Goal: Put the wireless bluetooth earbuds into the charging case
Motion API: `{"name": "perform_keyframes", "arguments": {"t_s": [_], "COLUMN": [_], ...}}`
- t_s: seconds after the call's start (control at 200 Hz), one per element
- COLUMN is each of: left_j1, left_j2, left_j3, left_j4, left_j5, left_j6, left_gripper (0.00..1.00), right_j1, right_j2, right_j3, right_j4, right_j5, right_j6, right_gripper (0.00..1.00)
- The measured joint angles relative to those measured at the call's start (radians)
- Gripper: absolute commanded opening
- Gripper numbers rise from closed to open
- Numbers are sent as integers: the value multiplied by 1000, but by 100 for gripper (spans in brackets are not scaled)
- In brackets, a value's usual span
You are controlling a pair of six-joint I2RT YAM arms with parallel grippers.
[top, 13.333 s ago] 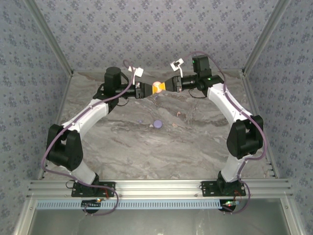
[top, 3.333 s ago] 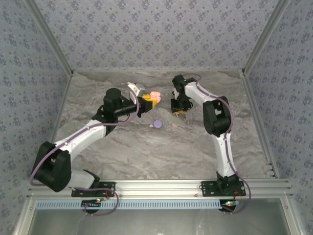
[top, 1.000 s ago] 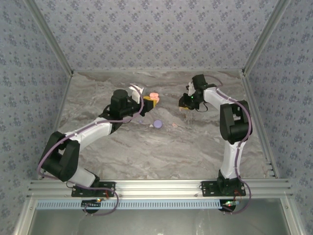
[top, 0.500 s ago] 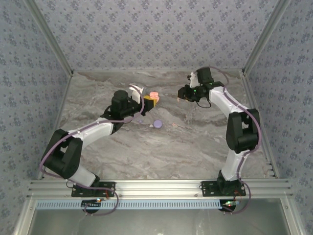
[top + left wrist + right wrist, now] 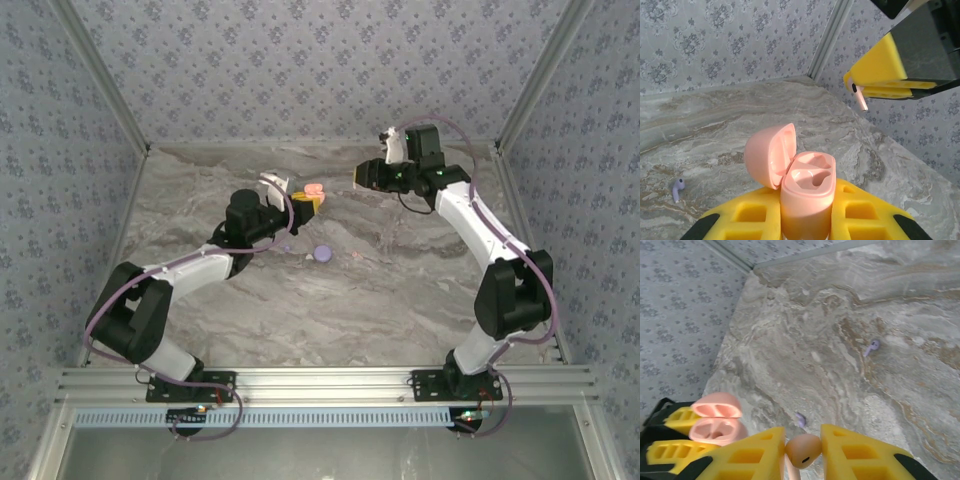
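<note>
arms (image 5: 195, 268): white links, black joints; cables (image 5: 90, 322): lilac, looped; pincer pads (image 5: 860, 215): yellow, waffle-cut

Grey marbled table (image 5: 400, 300) — lilac disc (image 5: 322, 253) lying on it — between floral-papered walls (image 5: 330, 70).

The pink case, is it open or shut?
Open. The pink case has its lid flipped up and back, and you can see the two hollow slots inside, both empty.

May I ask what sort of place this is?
Likely an enclosed robot test cell: a grey marble-patterned tabletop, grey-blue floral-papered walls on three sides, and a silver aluminium frame rail.
</note>
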Motion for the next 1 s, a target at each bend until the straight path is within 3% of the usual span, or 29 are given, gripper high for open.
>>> {"name": "perform_keyframes", "arguments": {"t_s": [0.999], "left_j1": [-42], "left_j2": [19], "left_j3": [8], "left_j4": [132], "left_j5": [12], "left_j6": [-68], "left_gripper": [9], "right_j1": [145], "right_j2": [-43], "right_j3": [35], "right_j4": [111], "right_j5": [-14], "right_j6": [0], "right_gripper": [25]}}
